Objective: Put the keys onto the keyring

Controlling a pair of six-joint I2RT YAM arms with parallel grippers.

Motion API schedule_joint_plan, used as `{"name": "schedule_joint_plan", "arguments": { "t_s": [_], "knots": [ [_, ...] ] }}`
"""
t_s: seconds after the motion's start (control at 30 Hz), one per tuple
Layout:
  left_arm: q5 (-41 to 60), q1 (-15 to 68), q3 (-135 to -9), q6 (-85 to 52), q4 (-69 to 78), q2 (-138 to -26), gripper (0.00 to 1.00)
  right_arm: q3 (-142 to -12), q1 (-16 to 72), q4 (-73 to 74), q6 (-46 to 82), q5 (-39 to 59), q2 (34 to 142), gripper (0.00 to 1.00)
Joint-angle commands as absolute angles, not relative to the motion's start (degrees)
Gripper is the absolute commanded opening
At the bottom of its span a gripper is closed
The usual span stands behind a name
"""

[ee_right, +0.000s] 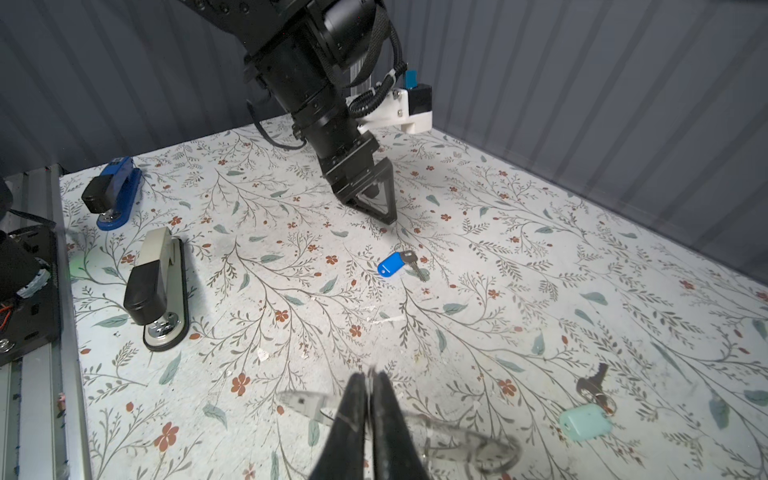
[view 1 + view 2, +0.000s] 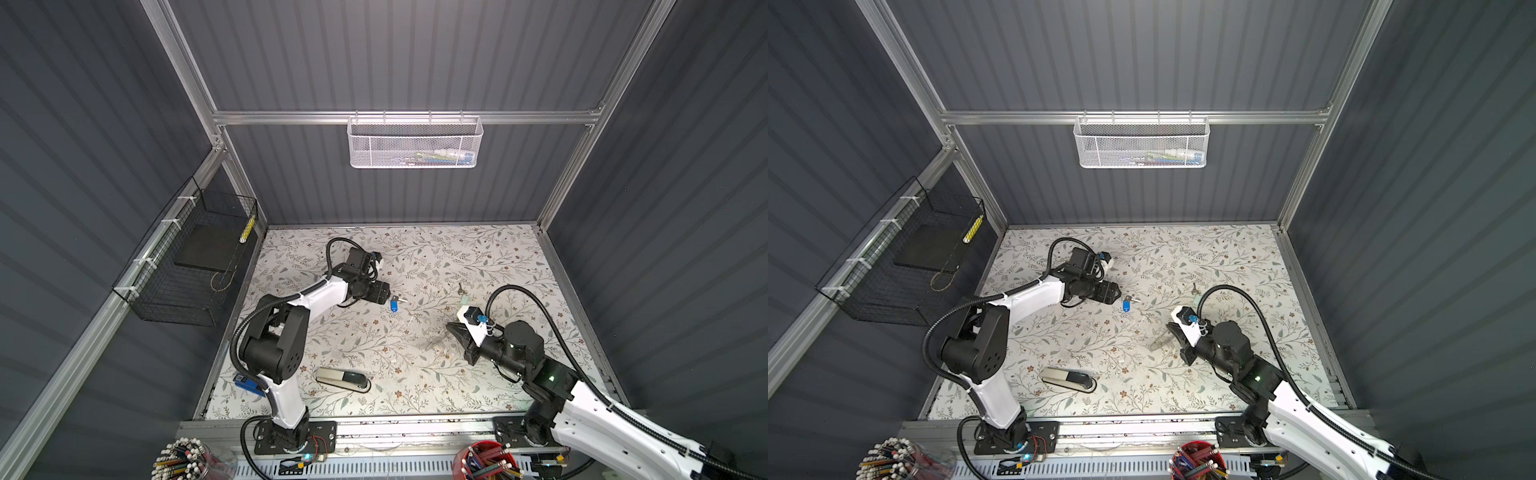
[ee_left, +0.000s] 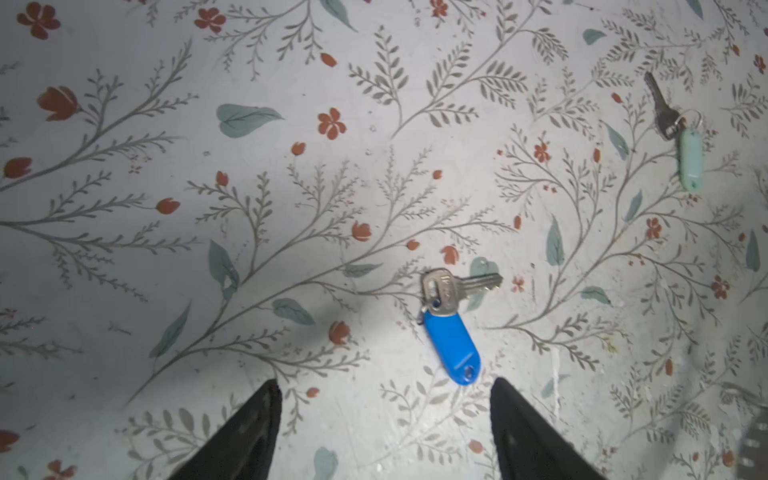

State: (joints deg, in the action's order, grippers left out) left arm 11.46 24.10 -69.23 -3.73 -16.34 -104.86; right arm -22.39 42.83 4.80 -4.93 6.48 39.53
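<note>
Containers, L→R:
- Black wire basket (image 2: 166,307) hung on the left wall. It holds a flat dark slab (image 2: 208,249), a yellow-striped stick (image 2: 248,230) upright in the far corner, and a thin wire loop (image 2: 219,282) at the slab's near edge.
- Clear jar (image 2: 216,465) at the front edge, packed with white-tipped pencils (image 2: 178,455).
- White mesh basket (image 2: 415,141) hooked on the back rail, above the bench. A few coloured items sit at its right end, too blurred to name.
- Red cup (image 2: 461,455) at the front, also full of pencils.

On the bench (image 2: 498,257), L→R:
- Blue stapler (image 2: 248,384) tight against the left arm's base.
- Grey-and-black stapler (image 2: 344,380) lying flat near the front edge, well apart from the keys.
- Left hand (image 3: 386,382): jaws spread wide, gripping nothing, tips angled down at the bench.
- Blue-tag key (image 3: 451,332) flat on the bench just ahead of those tips, nearer one finger than the other, untouched.
- Mint-tag key (image 3: 690,158) further right, flat on the bench, well apart from the blue one.
- Keyring (image 1: 305,404): pinched by its thin band in the right hand (image 1: 369,376), jaws all but closed on it. The ring is blurred, so I can't tell if it touches the bench. It is near the mint-tag key and clear of both keys.
</note>
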Motion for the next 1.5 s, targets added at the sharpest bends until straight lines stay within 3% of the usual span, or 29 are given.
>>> {"name": "schedule_joint_plan", "arguments": {
  "t_s": [0.0,0.2,0.33,0.43,0.57,0.7,0.87,1.07,1.47],
  "knots": [
    [17.3,23.9,-71.8,-3.6,-16.9,-106.4,0.78,-25.3,42.5,4.7,-4.1,9.0,42.1,0.09],
    [17.9,23.8,-72.4,-0.5,-17.7,-108.2,0.75,-24.6,42.4,8.0,-2.2,6.6,45.0,0.00],
    [21.1,23.9,-70.6,3.4,-18.1,-106.2,0.72,-24.8,40.9,6.1,0.5,3.6,45.8,0.01],
    [22.3,24.4,-67.9,6.4,-16.5,-102.7,0.72,-24.7,39.9,4.5,5.1,-4.0,45.6,0.22],
    [20.2,27.1,-64.4,9.9,-14.8,-98.2,0.74,-26.1,36.9,-2.7,11.4,-6.1,43.8,0.36],
    [16.6,27.7,-64.1,10.5,-15.7,-96.6,0.75,-29.6,36.0,-15.4,17.6,-0.1,45.7,0.41],
    [12.3,27.8,-64.6,8.8,-15.7,-95.3,0.75,-34.7,36.0,-31.6,27.2,4.6,54.1,0.43],
    [6.1,27.7,-64.7,6.4,-16.2,-92.5,0.78,-36.2,38.3,-36.9,32.1,5.2,63.5,0.41],
    [-0.2,27.7,-65.1,5.4,-17.8,-89.2,0.83,-46.0,41.1,-42.0,26.5,0.7,87.1,0.40]
  ]
}}
